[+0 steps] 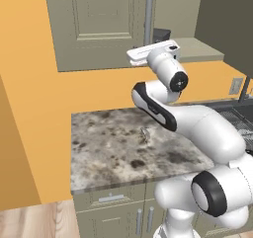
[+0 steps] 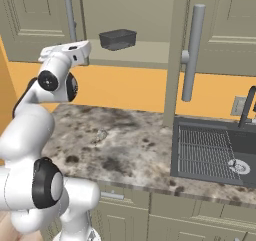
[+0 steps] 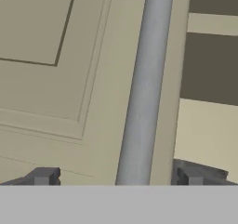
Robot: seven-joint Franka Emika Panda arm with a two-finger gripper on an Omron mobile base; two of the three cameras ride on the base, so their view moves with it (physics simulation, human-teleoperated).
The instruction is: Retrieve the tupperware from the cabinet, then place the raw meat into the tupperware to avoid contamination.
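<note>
While the arm rises from the lower right of the left base view, its gripper (image 1: 132, 57) sits at upper centre, just below the bar handle (image 1: 148, 18) of the cabinet (image 1: 99, 24). The fingers themselves are hard to make out there, hidden behind the white hand. In the hand view the jaws stand wide apart, released, holding nothing: one finger tip (image 3: 44, 176) shows at lower left and the other at lower right, both cut off by the bottom of the frame, with the handle (image 3: 146, 83) running up between them, slightly tilted. Neither tip touches the handle. Left of the handle is the panelled face of the left door (image 3: 56, 69); right of it, past the door's edge, a pale shelf (image 3: 204, 130) and dark bands of the cabinet's inside show.

In the right base view the gripper (image 2: 85, 52) lies at upper left, by the left door's handle (image 2: 70, 16). The tupperware (image 2: 118, 39) rests on the shelf (image 2: 135, 52) inside the open cabinet, at upper centre, just right of the hand and apart from it. In the left base view only a dark corner of the tupperware (image 1: 162, 34) peeks out behind the handle.

The right door (image 2: 220, 30) stands swung out, its long handle (image 2: 192, 52) hanging over the bench (image 2: 125, 145). A small pale object (image 2: 101, 134) lies on the speckled bench, too small to identify. A dark sink (image 2: 212, 152) fills the lower right, cut off by the frame edge.
</note>
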